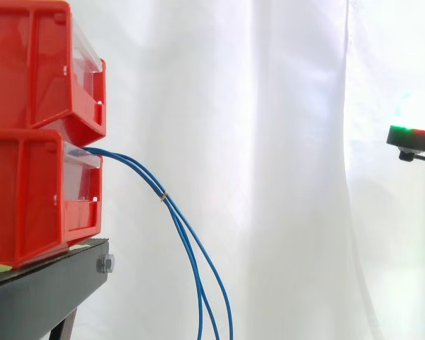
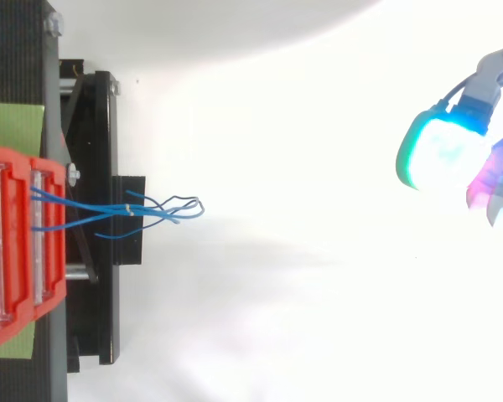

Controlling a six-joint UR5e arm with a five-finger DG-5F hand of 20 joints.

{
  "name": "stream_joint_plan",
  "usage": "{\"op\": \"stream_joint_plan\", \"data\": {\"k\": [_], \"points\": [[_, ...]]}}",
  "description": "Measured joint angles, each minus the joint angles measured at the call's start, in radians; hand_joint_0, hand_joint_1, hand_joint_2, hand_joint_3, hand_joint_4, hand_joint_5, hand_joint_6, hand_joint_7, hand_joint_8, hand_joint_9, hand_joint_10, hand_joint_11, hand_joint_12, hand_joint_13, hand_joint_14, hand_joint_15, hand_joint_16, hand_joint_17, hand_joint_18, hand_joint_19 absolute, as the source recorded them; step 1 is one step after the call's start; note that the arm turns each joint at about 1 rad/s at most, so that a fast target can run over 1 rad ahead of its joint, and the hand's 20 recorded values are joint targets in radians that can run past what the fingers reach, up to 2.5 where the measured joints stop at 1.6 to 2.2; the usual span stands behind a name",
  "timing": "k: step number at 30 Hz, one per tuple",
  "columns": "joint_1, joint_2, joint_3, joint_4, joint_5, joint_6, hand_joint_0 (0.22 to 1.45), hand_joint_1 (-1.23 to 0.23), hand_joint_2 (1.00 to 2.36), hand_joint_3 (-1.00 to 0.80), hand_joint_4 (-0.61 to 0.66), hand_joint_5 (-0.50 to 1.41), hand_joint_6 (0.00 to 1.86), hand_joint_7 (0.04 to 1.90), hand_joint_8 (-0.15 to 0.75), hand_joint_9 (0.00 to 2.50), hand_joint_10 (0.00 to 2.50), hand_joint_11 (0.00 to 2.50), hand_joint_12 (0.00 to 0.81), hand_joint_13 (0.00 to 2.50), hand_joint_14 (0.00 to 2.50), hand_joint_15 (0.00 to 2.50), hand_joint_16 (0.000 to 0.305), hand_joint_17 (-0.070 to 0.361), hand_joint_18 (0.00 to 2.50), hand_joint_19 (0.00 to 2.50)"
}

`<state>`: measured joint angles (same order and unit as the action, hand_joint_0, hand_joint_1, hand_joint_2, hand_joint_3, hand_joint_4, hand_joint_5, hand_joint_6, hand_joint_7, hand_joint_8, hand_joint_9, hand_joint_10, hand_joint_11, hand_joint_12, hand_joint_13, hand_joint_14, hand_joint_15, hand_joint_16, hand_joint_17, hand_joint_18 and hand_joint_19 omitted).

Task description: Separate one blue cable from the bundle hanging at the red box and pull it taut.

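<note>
**Hand well clear of the cable bundle**

A white curtain (image 1: 269,142) hangs behind everything. The black stand (image 1: 42,290) sits at the left, and two red bins are stacked at its front edge, the upper bin (image 1: 28,64) resting on the lower bin (image 1: 21,191). From above, a green sheet (image 2: 12,126) lies under the bins on the stand's top.

My hand (image 2: 440,155) is far over at the right, glowing cyan and green with magenta beside it. From the side it (image 1: 412,138) hangs level with the seam between the two bins. It is well apart from the stand and touches nothing there. I cannot tell how far open it is.

The blue cables (image 1: 188,237) come out of the front of the lower bin, arch over the stand's front edge and droop below it. A small yellowish tie (image 1: 163,197) binds them just past the bin. Below the tie the strands spread slightly apart. From above, their ends (image 2: 180,205) curl just beyond the stand's front edge.
</note>
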<state>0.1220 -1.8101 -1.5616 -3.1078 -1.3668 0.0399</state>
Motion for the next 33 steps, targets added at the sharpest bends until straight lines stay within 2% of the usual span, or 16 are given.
{"op": "stream_joint_plan", "data": {"k": [15,33], "points": [[0.000,0.000,0.000,0.000,-0.001,0.000,0.57,-0.69,1.00,-0.45,0.31,-0.14,0.50,0.87,0.338,1.01,0.01,0.42,0.336,0.93,0.02,0.45,0.044,0.100,0.79,0.69],[0.000,0.000,0.000,0.000,-0.001,0.000,0.57,-0.69,1.00,-0.44,0.29,-0.14,0.50,0.86,0.330,1.01,0.01,0.42,0.319,0.91,0.02,0.45,0.046,0.102,0.74,0.67]]}}
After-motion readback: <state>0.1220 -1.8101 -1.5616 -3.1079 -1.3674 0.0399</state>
